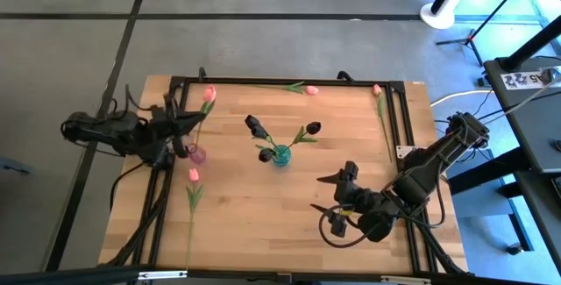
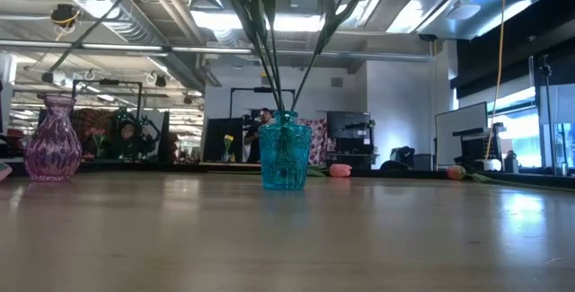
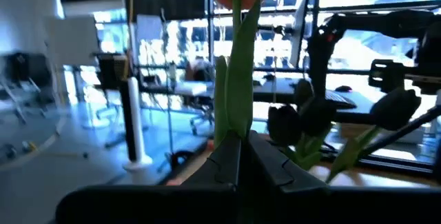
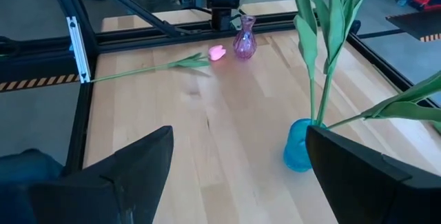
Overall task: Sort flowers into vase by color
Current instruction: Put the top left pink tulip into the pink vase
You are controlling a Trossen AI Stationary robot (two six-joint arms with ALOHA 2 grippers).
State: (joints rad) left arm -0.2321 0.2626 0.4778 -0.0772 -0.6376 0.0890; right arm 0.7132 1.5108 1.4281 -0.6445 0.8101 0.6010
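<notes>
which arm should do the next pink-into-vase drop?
Left. Its gripper is shut on a pink tulip, right beside the purple vase. The right gripper is open and empty, out past the blue vase of dark tulips.

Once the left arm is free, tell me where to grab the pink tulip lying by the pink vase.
Grip the pink tulip by its bare stem below the leaves, coming straight down with jaws across it. It lies flat on the table, head toward the pink vase, so only its top is reachable.
</notes>
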